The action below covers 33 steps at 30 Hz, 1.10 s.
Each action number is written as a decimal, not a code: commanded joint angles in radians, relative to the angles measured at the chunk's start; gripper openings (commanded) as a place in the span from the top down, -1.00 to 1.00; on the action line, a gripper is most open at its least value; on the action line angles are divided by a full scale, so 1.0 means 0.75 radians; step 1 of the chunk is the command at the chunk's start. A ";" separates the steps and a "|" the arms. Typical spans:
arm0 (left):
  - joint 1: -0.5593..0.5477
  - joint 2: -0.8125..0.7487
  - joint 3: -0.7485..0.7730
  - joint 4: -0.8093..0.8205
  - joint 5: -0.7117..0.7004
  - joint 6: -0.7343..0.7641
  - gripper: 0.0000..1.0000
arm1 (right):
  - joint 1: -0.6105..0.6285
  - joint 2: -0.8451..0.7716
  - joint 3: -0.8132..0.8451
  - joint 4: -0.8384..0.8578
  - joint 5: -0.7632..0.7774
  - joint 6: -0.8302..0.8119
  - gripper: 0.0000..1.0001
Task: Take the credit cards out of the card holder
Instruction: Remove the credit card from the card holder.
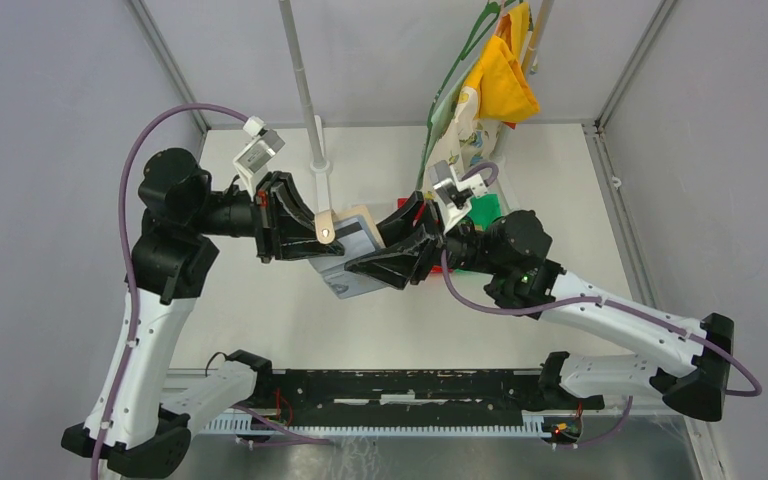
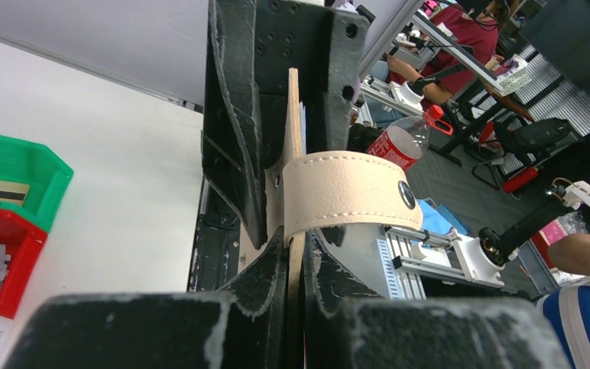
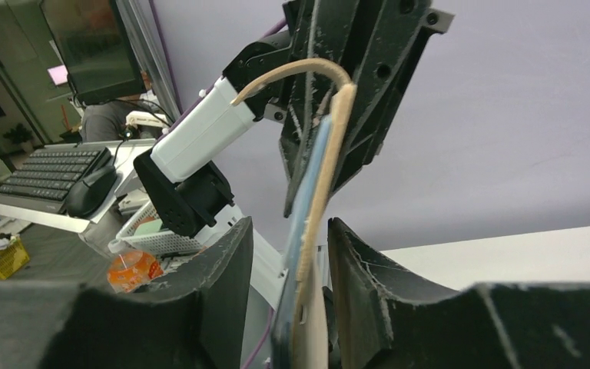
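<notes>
With left fingers [image 2: 234, 138] pinched shut on the card holder [image 2: 342, 196], right fingers [image 3: 200, 307] parted around it, above the bench [image 1: 260, 310]; one credit card visibly out, in the green bin.

"How many card holders?"
"One card holder [image 1: 358, 238], with one strap [image 2: 346, 194]."
"Bins?"
"Three: one green bin [image 2: 17, 163], one red bin [image 2: 8, 286] and one clear bin."
"Arms?"
"Two: the left arm [image 1: 150, 310] and the right arm [image 1: 610, 312]."
"Cloths?"
"One yellow cloth [image 1: 505, 72], and probably one patterned cloth [image 1: 460, 125]. They overlap, so I can't be sure."
</notes>
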<state>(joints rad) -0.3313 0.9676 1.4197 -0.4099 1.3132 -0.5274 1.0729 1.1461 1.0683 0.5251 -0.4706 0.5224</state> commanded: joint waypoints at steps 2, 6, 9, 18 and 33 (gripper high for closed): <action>-0.001 -0.025 0.028 -0.020 0.022 0.026 0.96 | -0.056 0.004 0.013 0.163 -0.064 0.138 0.18; -0.001 -0.022 0.044 -0.129 0.022 0.124 0.96 | -0.068 0.014 0.027 0.154 -0.079 0.160 0.51; -0.001 -0.019 0.061 -0.196 0.010 0.191 0.94 | -0.075 0.028 0.042 0.121 -0.088 0.165 0.83; 0.000 -0.014 0.078 -0.175 -0.017 0.177 0.23 | -0.080 0.058 0.064 0.079 -0.148 0.165 1.00; 0.001 0.009 0.081 -0.213 -0.111 0.168 0.97 | -0.135 -0.082 0.038 -0.043 0.037 0.083 -0.39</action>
<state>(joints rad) -0.3248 0.9791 1.4467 -0.5766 1.2339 -0.4164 1.0096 1.1606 1.0710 0.5266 -0.5762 0.6315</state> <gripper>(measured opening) 0.070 0.607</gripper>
